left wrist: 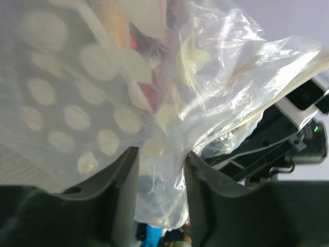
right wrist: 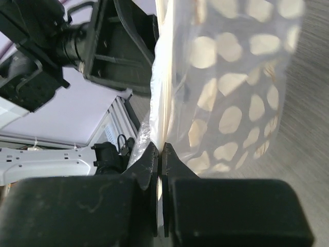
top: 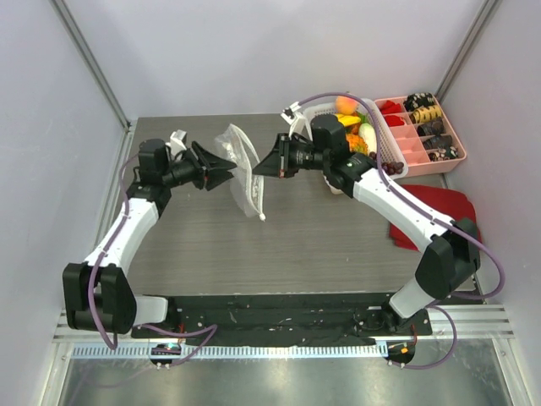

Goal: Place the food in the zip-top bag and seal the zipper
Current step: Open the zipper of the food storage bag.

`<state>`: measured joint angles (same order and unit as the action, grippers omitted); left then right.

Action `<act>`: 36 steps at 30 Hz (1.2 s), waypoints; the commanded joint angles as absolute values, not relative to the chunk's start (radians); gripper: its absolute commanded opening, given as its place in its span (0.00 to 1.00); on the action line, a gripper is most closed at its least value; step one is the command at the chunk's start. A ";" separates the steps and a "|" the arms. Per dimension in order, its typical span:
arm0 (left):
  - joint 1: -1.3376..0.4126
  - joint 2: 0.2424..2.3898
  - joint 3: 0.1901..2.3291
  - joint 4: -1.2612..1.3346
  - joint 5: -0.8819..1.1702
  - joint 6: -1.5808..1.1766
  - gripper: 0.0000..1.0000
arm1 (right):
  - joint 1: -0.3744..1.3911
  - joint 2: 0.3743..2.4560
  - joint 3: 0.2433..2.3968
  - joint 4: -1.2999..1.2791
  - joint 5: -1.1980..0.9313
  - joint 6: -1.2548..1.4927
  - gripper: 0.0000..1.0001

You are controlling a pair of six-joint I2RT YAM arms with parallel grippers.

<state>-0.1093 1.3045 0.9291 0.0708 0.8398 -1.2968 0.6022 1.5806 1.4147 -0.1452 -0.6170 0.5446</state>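
Note:
The zip-top bag, clear with white dots, hangs in the air between both grippers. My right gripper is shut on its edge; in the right wrist view the jaws pinch the film where a pale strip, apparently the zipper, runs upward. My left gripper faces it from the left. In the left wrist view its fingers stand apart with crumpled bag film loose between them. The food lies in the white mesh basket at the back right. I cannot tell whether the bag holds any food.
A pink compartment tray with dark pieces stands at the far right, next to the basket. A red cloth lies under the right arm. A small white mount sits on the left wrist. Walls close in the table's left, back and right.

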 commanded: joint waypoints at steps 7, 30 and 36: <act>-0.155 1.171 1.282 -0.618 0.531 -0.540 0.75 | 0.611 1.471 1.319 -0.052 -0.508 0.788 0.01; -0.288 1.302 1.459 -0.907 0.146 -0.247 0.00 | 0.637 1.479 1.331 -0.251 -0.299 0.495 0.01; -0.284 1.308 1.491 -0.969 0.212 -0.209 0.00 | 0.574 1.512 1.321 -0.348 -0.207 0.318 0.01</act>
